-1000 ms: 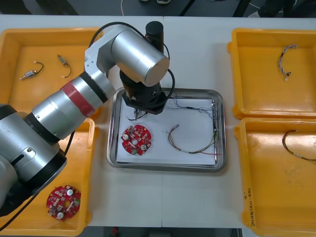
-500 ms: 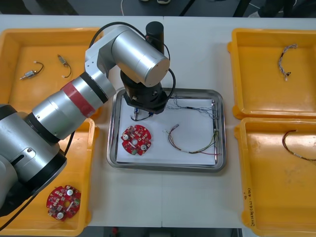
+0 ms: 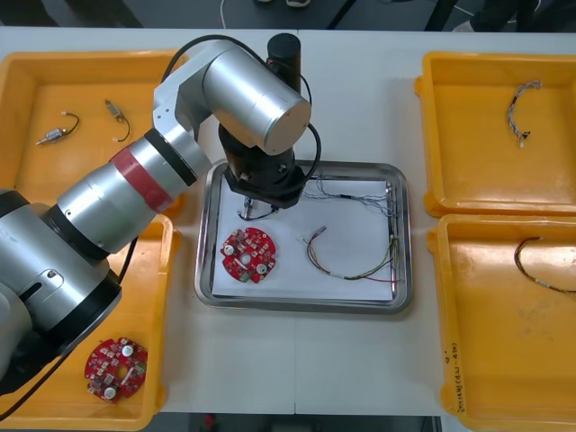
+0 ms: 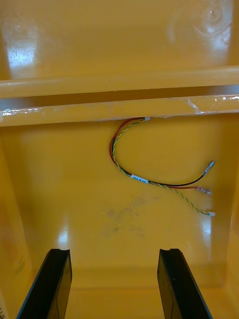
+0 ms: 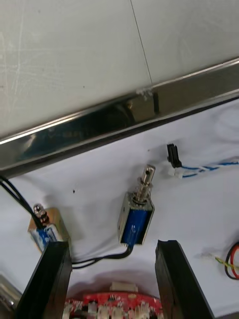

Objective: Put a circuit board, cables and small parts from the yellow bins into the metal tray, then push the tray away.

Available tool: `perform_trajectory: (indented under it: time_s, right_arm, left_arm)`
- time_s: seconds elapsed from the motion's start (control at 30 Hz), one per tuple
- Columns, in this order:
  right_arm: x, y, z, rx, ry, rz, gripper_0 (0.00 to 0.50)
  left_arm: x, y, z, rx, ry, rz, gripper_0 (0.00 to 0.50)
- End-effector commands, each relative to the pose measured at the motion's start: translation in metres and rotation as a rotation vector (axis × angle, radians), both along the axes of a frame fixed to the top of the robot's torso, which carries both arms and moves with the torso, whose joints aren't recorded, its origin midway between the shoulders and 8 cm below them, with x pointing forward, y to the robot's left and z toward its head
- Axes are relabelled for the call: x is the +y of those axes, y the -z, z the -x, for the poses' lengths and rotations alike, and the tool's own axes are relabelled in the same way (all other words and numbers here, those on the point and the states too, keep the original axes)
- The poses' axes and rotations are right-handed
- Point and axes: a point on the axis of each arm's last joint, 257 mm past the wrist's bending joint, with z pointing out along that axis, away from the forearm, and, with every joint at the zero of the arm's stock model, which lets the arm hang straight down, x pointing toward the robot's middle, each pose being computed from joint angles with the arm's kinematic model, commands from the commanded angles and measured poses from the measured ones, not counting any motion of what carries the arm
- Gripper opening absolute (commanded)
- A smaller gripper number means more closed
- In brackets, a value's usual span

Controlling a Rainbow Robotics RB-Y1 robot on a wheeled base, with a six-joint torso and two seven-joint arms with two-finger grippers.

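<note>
My left gripper [image 3: 249,211] hangs over the far-left part of the metal tray [image 3: 403,270], just beyond a round red circuit board [image 3: 249,254]. In the left wrist view its fingers [image 5: 42,279] stand open, and a blue small metal part [image 5: 136,215] lies loose on the white liner just past them. A second small part [image 5: 46,230] lies beside it. A red and yellow cable [image 3: 349,267] and a blue and white cable [image 3: 353,193] also lie in the tray. My right gripper [image 4: 114,284] is open above a bin floor holding a red and yellow cable [image 4: 154,172].
Yellow bins flank the tray. The far left bin [image 3: 27,81] holds small metal parts [image 3: 56,133]. The near left bin [image 3: 153,297] holds another circuit board [image 3: 115,367]. The far right bin [image 3: 441,135] holds a blue and white cable [image 3: 520,112], the near right a red and yellow cable [image 3: 540,267].
The left arm has shifted slightly toward the tray's far edge. The things in the tray and bins lie where they were.
</note>
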Motion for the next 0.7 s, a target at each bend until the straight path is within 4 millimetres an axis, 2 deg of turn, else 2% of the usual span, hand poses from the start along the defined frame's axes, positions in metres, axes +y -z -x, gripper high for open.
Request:
perform_trajectory:
  time_s: [0.03,0.2,0.4,0.57,0.7]
  right_arm:
    - [-0.001,-0.013,-0.001,-0.032,0.023,0.004,0.500]
    - [0.002,-0.023,-0.005,-0.047,-0.008,0.023,0.500]
    - [0.012,-0.036,-0.013,-0.053,-0.073,0.053,0.500]
    - [0.033,-0.057,-0.019,-0.067,-0.166,0.056,0.500]
    - [0.051,-0.068,-0.023,-0.067,-0.238,0.070,0.500]
  left_arm:
    - [-0.011,-0.042,0.000,-0.029,-0.088,0.092,0.500]
    - [0.001,-0.064,0.001,-0.035,-0.101,0.106,0.500]
    - [0.026,-0.094,0.002,-0.048,-0.136,0.123,0.500]
    - [0.056,-0.119,0.005,-0.044,-0.170,0.135,0.500]
    - [0.071,-0.144,0.000,-0.093,-0.173,0.171,0.500]
